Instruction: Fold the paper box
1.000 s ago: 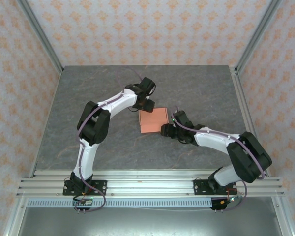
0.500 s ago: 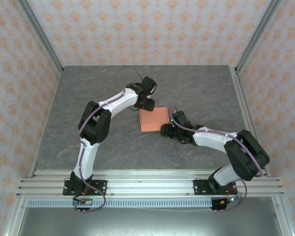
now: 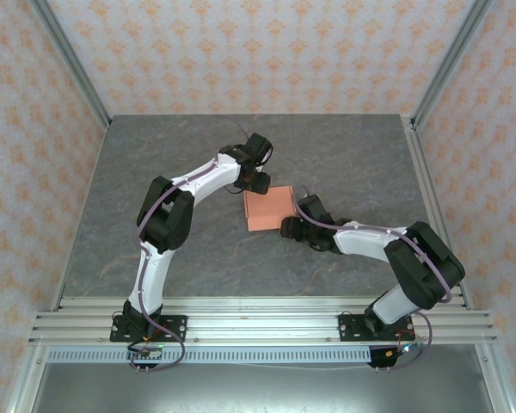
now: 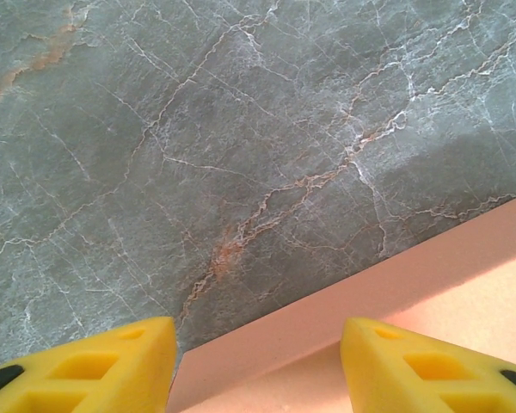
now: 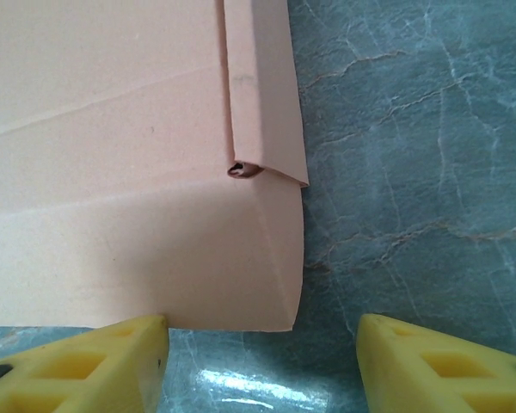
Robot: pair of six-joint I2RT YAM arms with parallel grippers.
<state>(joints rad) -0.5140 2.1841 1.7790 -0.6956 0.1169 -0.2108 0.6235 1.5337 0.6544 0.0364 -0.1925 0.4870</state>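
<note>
The box [image 3: 269, 209], mid-frame, looks mostly folded into a low closed shape. The left gripper [image 3: 256, 183] and right gripper [image 3: 290, 229] flank it, open and empty.

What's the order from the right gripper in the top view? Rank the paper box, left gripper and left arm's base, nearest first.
1. paper box, just beyond the right gripper.
2. left gripper, at the box's far-left corner.
3. left arm's base, near-left table edge.
</note>
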